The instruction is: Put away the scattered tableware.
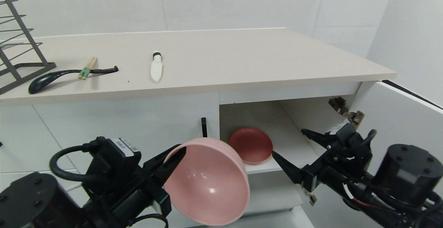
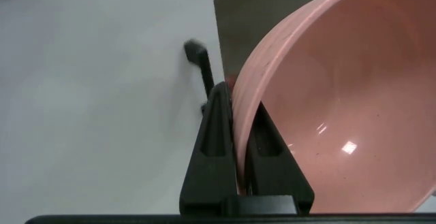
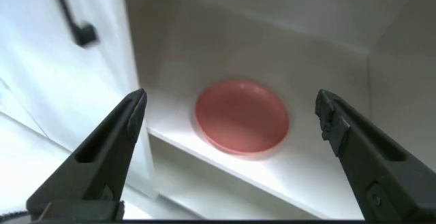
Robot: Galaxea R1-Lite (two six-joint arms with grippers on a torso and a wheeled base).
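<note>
Nearest, at the lower middle of the frame, the pink bowl point(image 1: 211, 183) hangs tipped on its side with its mouth toward the camera. The left gripper point(image 1: 178, 152) pinches its rim between the fingers. It seems light, stiff and glossy, so perhaps slippery, and the rim is the sensible hold. At lower right, the right gripper point(image 1: 288, 142) has its fingers spread and empty before the red plate point(image 1: 251, 145) on the cabinet shelf. At upper left on the desk point(image 1: 242, 58), the black spoon point(image 1: 65, 75) lies with its length left to right.

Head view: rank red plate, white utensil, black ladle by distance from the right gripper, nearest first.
1. red plate: on the cupboard shelf, just ahead of the right gripper.
2. white utensil: mid-counter, up and to the left.
3. black ladle: far left end of the counter.
</note>
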